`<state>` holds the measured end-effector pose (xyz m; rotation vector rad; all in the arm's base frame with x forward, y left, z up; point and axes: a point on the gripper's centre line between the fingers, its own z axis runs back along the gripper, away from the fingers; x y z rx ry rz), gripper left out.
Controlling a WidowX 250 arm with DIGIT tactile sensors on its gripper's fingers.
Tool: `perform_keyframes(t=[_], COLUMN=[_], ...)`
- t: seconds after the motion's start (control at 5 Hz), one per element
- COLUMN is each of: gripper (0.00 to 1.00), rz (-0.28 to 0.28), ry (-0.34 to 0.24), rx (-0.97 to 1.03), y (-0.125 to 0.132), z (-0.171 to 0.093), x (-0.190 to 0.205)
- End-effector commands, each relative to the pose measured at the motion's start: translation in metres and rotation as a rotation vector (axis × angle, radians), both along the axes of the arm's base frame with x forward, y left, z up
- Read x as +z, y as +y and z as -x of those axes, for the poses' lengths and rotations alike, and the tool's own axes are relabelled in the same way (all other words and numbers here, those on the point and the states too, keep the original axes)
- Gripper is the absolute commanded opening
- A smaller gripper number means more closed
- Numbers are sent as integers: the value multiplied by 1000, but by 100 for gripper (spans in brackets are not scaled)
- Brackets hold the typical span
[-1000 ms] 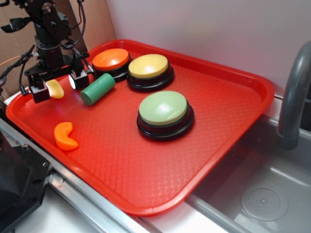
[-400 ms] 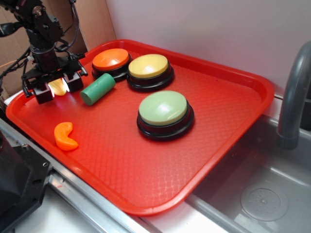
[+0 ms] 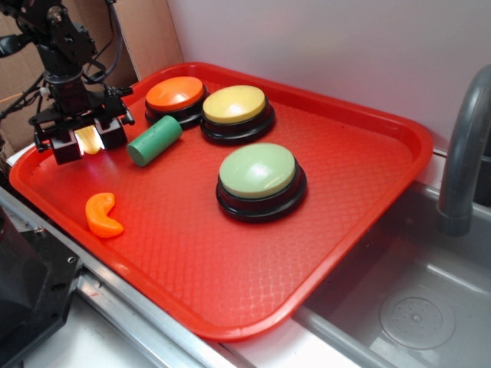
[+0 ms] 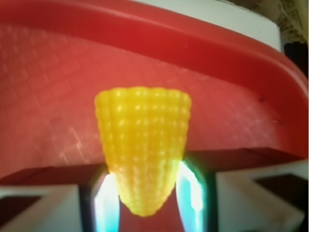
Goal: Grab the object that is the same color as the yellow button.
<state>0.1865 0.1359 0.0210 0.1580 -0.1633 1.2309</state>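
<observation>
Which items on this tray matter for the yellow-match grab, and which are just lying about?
Job:
corn, clamped between the pads of the gripper
yellow button, the colour reference

Lying about:
orange button
green button
green cylinder
orange piece

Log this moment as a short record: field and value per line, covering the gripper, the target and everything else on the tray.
gripper: at the tray's far left corner, shut on the corn
target: yellow toy corn, held between the fingers, ribbed kernels plain in the wrist view
matching button: yellow button
other buttons: orange button, green button
loose items: green cylinder beside the gripper; orange curved piece near the front edge
surface: red tray
</observation>
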Motion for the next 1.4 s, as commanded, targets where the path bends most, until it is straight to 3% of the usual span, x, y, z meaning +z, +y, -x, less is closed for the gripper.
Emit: perform_keyframes(t=[0.0,0.6,0.8,1.0,1.2], gripper=[0,0,0,0,0], rz=[15,159,241,254,266], ry=[-25,75,68,94,61], rx=[-281,-1006,-1159,-1227,-1211], y=[-12,-116,-131,-140,-139], z=[-8,2,12,18,22], x=[73,135,136,133,130])
